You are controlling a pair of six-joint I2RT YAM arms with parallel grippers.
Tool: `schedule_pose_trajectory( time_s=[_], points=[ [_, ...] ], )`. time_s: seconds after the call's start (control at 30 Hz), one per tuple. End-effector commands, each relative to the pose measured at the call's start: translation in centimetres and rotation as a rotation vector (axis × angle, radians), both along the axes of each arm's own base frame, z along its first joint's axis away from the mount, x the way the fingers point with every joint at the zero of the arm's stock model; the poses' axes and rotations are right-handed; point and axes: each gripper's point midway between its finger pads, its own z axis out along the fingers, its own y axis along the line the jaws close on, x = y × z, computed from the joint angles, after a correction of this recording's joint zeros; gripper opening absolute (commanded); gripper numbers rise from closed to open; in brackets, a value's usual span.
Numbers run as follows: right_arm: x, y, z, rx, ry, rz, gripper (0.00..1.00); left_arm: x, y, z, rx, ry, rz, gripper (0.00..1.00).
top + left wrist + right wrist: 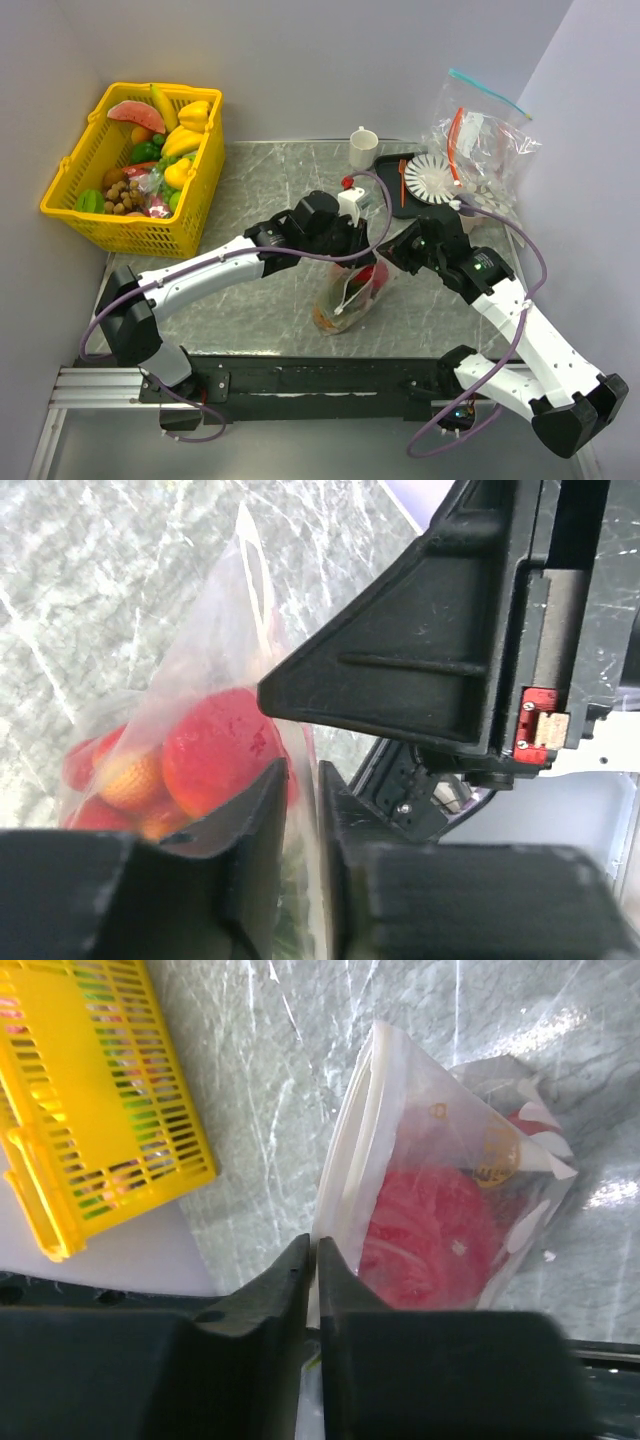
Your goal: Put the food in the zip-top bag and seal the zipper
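Fruit (368, 276) is seen from above inside the zip-top bag (345, 300), which is held just under the left gripper (358, 253) and the right gripper (390, 257).

From the left wrist, the bag's edge is pinched between the fingers (262, 810), with a red apple (215, 750) just beyond them.

From the right wrist, the jaws are pressed together on the zipper (350, 1135), and a red apple lies just ahead. The strip is probably best squeezed hard and followed evenly along, so no gap is left.

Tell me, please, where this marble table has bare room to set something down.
Free: between the yellow plastic basket and white cup, and front-left of the clear dotted zip-top bag. Crowded: far right corner, with black tray and piled clear bags.
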Motion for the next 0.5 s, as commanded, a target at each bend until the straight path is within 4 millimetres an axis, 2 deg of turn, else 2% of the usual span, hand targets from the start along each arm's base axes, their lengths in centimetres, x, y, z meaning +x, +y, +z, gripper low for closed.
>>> schedule_pose_trajectory(
  time_s=[0.0, 0.07, 0.17, 0.3, 0.47],
  points=[
    [0.0, -0.4, 0.9, 0.002, -0.022, -0.018, 0.03, 0.5, -0.1, 2.7, -0.029, -0.091, 0.001, 0.48],
    [0.0, -0.4, 1.1, 0.006, -0.025, -0.021, 0.00, 0.6, 0.4, 3.0, -0.024, -0.097, 0.022, 0.80],
    [0.0, -0.5, 1.6, 0.019, -0.046, -0.022, 0.00, 0.6, 1.9, 4.1, -0.016, -0.129, 0.061, 0.95],
    [-0.1, -0.5, 1.8, 0.021, -0.054, -0.014, 0.00, 0.0, 4.8, 5.9, -0.025, -0.182, 0.111, 0.99],
    [-0.1, -0.3, 1.7, 0.024, -0.053, -0.009, 0.00, -2.1, 7.5, 6.6, -0.061, -0.219, 0.091, 0.99]
  ],
)
